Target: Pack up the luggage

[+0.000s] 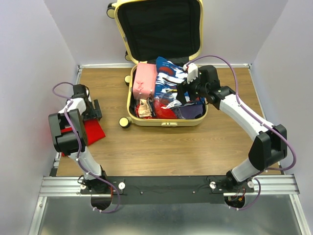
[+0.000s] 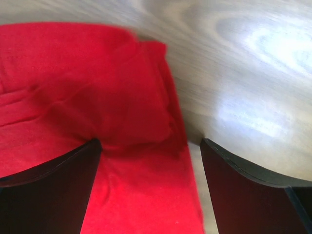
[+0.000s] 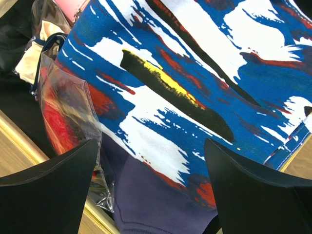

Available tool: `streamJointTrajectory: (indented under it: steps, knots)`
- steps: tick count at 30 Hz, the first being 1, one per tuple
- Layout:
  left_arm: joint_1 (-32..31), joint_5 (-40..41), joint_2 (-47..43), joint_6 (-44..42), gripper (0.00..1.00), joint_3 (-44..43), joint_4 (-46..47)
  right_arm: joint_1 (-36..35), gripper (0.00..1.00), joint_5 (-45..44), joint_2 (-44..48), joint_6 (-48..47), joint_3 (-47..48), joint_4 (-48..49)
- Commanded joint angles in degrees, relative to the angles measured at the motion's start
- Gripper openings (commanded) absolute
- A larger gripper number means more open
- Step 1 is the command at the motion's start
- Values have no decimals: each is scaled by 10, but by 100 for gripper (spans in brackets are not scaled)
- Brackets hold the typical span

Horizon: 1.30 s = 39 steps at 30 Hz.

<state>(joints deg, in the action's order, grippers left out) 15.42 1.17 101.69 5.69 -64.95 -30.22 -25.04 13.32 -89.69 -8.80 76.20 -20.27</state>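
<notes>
Left wrist view: the left tool hangs spread over the red cloth by the left edge of the surface. A shallow pinch may catch only 1 fold and drop it. Likewise spread, the right tool hovers over the patterned garment in the open luggage at the far edge, which looks heaped enough to spill.

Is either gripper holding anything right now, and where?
Nothing held: left gripper open over the red cloth; right gripper open over the patterned garment.
</notes>
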Motion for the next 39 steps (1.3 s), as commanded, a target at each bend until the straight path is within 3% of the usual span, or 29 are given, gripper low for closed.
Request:
streamJointTrajectory:
  steps: [1,3,6,7,9,10,17,22,37,39]
  knots:
    - [0,71,55,48,94,24,31,8,98,-15,-10,-10,-3,-6]
    - [-4,55,73,48,87,18,31,9,98,-15,-11,-11,-3,-7]
    - [-4,17,102,39,51,10,30,10,98,-15,-15,-13,1,-7]
    - [-4,5,112,35,31,6,27,10,98,-16,-15,-13,2,-7]
    - [-4,-14,118,33,15,-10,18,11,98,-16,-15,-14,4,-8]
    - [-4,-36,122,27,2,-17,15,12,98,-16,-15,-15,5,-8]
    - [-19,-121,57,10,0,-125,0,13,98,-19,-13,-14,4,-8]
    - [-68,-194,10,8,0,-213,-20,14,98,-21,-11,-13,3,-9]
    - [-152,-412,10,42,0,-365,-70,30,99,-35,4,-10,-12,-11]
    - [-187,-424,10,49,0,-394,-67,32,99,-37,5,-10,-12,-10]
